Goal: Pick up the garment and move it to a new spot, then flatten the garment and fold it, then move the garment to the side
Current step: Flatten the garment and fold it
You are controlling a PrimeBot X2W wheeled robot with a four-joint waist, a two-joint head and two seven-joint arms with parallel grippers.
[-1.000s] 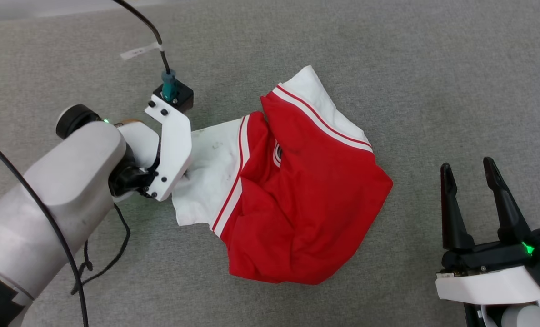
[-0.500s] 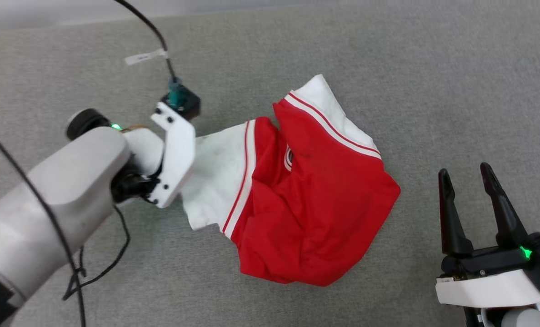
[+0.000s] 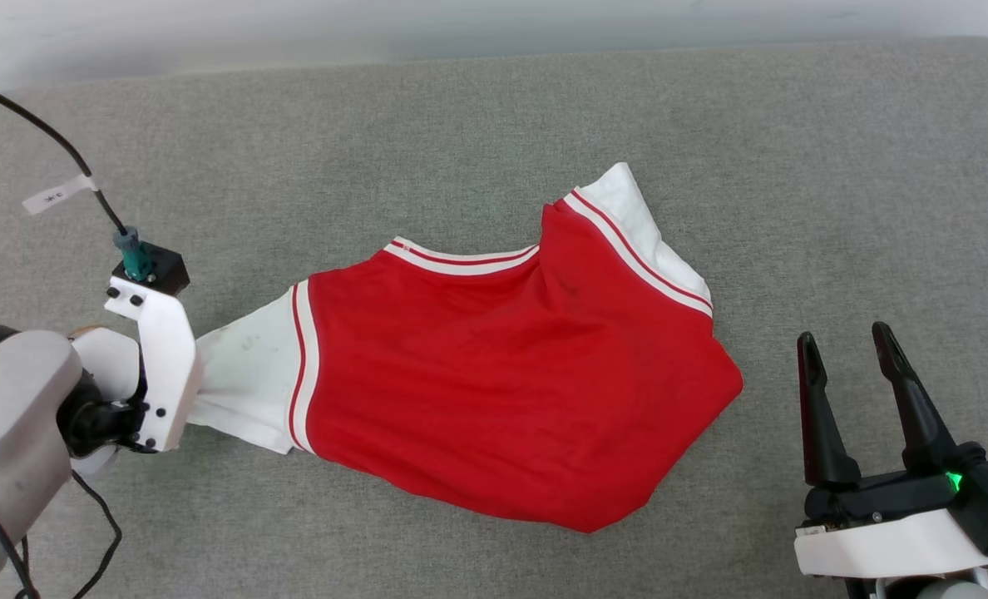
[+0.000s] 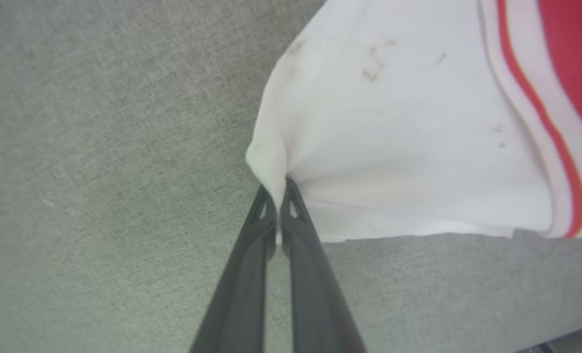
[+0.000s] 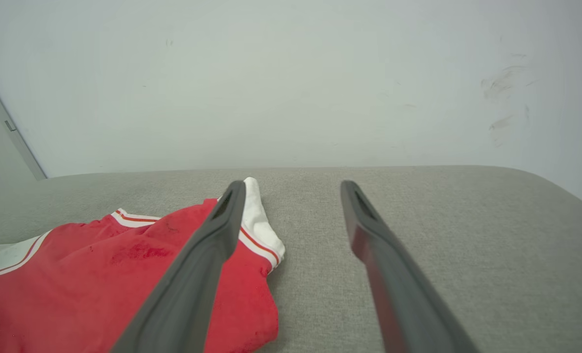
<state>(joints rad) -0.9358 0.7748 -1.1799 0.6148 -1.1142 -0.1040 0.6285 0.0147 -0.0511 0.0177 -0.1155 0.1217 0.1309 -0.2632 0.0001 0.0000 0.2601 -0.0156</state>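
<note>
Head view: the shirt lies stretched across the grey table, with the right pincer wide and empty beside it. Left wrist: the left pincer is clamped on the white sleeve corner, a thin bite, so a hard tug could slip it. Right wrist: the red hem looks rumpled.

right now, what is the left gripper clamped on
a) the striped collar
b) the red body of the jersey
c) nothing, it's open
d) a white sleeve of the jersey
d: in the left wrist view the left gripper is pinched shut on the edge of the white sleeve of the red jersey T-shirt, and the fabric puckers at its tips.
</note>
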